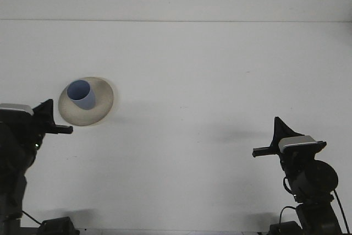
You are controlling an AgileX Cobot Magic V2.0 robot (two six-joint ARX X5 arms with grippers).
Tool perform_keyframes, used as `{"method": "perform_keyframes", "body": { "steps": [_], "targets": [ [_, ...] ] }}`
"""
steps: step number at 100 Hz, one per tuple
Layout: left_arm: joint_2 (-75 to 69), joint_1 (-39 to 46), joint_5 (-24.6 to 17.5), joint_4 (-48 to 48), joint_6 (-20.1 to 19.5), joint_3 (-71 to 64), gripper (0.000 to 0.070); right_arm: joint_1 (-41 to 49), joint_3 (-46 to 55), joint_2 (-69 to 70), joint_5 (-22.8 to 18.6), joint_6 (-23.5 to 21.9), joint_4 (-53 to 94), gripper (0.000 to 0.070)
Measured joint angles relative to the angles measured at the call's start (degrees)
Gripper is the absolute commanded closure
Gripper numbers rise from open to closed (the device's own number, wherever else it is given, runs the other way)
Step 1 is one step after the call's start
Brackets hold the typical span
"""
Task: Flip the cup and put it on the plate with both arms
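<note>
A blue cup stands upright, mouth up, on the left part of a round beige plate at the table's left. My left gripper is raised at the left edge, just below and left of the plate, apart from it and holding nothing. My right gripper is at the lower right, far from the plate, with nothing in it. Both are shut, with no gap between their fingers.
The white table runs to a far edge near the top of the view, with a pale wall behind. Both arm bases stand at the near edge, left and right.
</note>
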State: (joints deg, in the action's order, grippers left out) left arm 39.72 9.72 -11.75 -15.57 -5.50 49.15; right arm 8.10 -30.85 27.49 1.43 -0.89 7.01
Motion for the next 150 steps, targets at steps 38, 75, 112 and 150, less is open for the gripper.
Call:
{"method": "perform_keyframes", "body": {
  "steps": [38,75,112,150],
  "targets": [
    [-12.61,0.00,2.64,21.73,2.91,-24.28,0.0686,-0.70,0.42,-0.50,0.26,-0.02,-3.04,0.0700],
    [-14.69,0.00,2.64,21.68,3.34,-24.28,0.0685,-0.70,0.42,-0.50,0.24,-0.02,-3.21,0.0700],
    [-14.88,0.00,2.64,21.66,3.34,-24.28,0.0686,-0.70,0.42,-0.50,0.24,-0.02,-3.23,0.0700],
    [-25.97,-10.05,12.07,23.41,1.36,-38.66,0.0686,-0.70,0.42,-0.50,0.24,-0.02,-3.26,0.0700]
  ]
}}
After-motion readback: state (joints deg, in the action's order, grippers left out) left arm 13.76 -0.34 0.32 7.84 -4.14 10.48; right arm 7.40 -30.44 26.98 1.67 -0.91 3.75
